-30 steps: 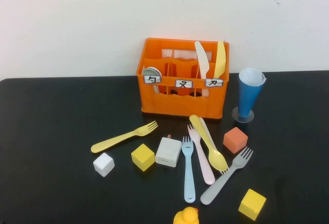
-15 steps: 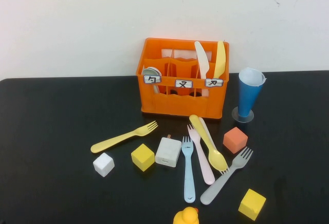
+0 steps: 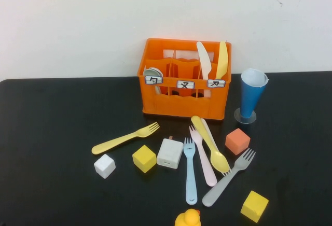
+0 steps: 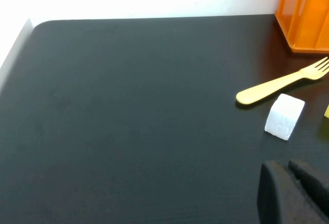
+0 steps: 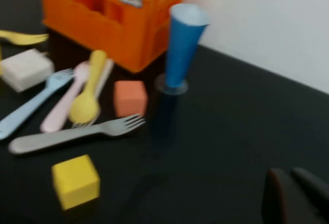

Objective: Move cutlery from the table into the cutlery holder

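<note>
black table (image 3: 52, 132) holds loose cutlery (image 3: 210, 156) before the orange cutlery holder (image 3: 184, 101); left claw (image 4: 295, 193) and right claw (image 5: 295, 196) both together.

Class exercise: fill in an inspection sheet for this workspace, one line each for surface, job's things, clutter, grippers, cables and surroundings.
Surface: matte black table.
Job's things: orange cutlery holder at the back, a white knife and yellow knife standing in its right compartment; lying loose on the table are a yellow fork, blue fork, pink fork, yellow spoon and grey fork.
Clutter: white cube, two yellow cubes, orange cube, white block, rubber duck, blue cup.
Grippers: left gripper and right gripper each show only at their wrist view's edge, over bare table.
Cables: nothing seen.
Surroundings: plain white wall.
</note>
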Available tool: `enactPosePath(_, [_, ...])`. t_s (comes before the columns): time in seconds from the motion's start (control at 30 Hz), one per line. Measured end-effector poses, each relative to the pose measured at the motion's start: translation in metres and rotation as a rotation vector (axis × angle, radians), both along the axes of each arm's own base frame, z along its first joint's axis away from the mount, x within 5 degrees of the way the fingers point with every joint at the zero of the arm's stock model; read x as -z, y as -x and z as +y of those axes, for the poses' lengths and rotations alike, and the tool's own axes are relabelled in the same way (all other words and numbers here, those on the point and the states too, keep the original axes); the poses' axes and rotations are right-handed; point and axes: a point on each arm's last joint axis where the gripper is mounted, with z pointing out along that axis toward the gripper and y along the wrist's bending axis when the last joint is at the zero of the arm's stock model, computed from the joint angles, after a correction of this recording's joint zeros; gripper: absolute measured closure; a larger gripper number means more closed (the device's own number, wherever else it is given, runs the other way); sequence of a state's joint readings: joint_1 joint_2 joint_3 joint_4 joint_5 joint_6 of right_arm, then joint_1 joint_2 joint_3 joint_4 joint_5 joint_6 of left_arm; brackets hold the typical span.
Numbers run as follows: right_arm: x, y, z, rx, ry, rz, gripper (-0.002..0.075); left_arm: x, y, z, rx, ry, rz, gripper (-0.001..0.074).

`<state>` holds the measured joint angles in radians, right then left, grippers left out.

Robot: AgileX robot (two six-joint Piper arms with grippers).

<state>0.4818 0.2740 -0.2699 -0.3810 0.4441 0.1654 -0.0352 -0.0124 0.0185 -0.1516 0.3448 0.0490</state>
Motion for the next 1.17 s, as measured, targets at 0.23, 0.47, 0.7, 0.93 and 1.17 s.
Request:
enactPosePath(0.23, [0.034,0.009,-0.001,0.033,-0.048,-0.069,0.0728,0.000,0.000,0.000,-0.001,0.003,0.000,0.0736])
enactPosePath(0.47, [0.055,0.011,-0.014,0.208,0.052,-0.120,0.0728,0.000,0.000,0.000,-0.001,0.003,0.000,0.0736])
enactPosePath(0.7, [0.071,0.015,-0.020,0.325,-0.030,-0.117,0.0729,0.000,0.000,0.000,-0.001,0.003,0.000,0.0736])
enactPosePath(0.93, [0.075,0.017,-0.022,0.352,0.008,-0.069,0.0729,0.000,0.000,0.000,-0.001,0.003,0.000,0.0736])
enactPosePath(1.17, [0.075,0.017,-0.023,0.357,0.029,-0.067,0.0729,0.000,0.000,0.000,-0.001,0.003,0.000,0.0736])
